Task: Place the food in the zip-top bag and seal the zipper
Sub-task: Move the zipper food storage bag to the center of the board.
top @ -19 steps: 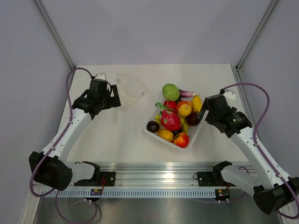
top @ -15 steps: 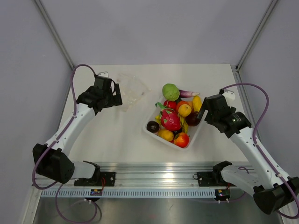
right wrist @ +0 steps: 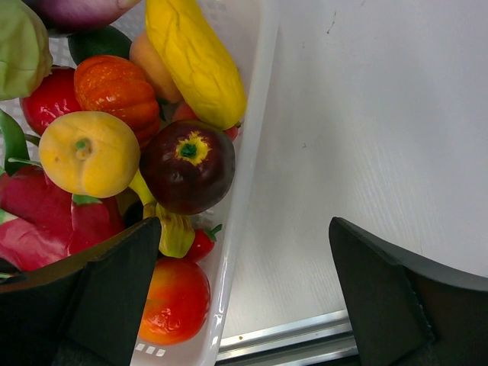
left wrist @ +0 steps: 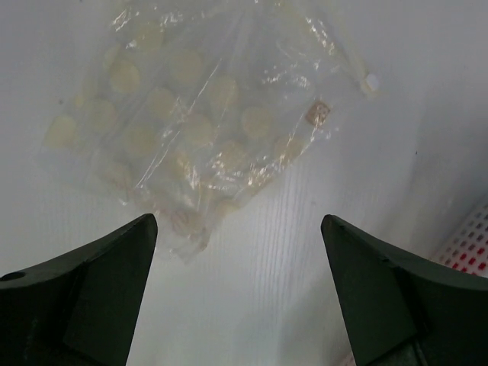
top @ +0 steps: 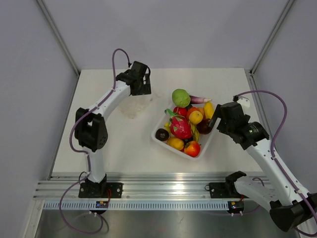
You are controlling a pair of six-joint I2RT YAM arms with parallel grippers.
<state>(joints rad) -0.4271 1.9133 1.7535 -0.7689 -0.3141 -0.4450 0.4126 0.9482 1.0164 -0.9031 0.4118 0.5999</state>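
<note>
The left pincer point(left wrist: 238, 225) is hovering spread above the zip-top bag point(left wrist: 191, 122) lying flat on the counter point(left wrist: 366, 191), probably lining up a grab; the right pincer point(right wrist: 245, 225), spread too, is hanging over the rim of the tray point(right wrist: 255, 91) beside the food point(right wrist: 187, 164).

you're looking at a see-through zip-top bag point(left wrist: 198, 122) printed with rows of pale cream dots, on an off-white worktop point(top: 124, 144). your white tray point(right wrist: 252, 152) shows a fine grid pattern along its wall. the colours in it: a hot-pink dragon fruit point(top: 181, 127) with green tips, a pale green round piece point(top: 181, 97), a ridged yellow piece point(right wrist: 194, 57), a ribbed orange piece point(right wrist: 116, 88), a dark purple fruit point(right wrist: 187, 164) with a yellow-green star on top, a yellow fruit point(right wrist: 89, 152) with a green dot, and a red-orange fruit point(right wrist: 177, 299). your left claw point(left wrist: 238, 221) and right claw point(right wrist: 245, 225) are matte black, and the cables point(top: 262, 89) are purple.
</note>
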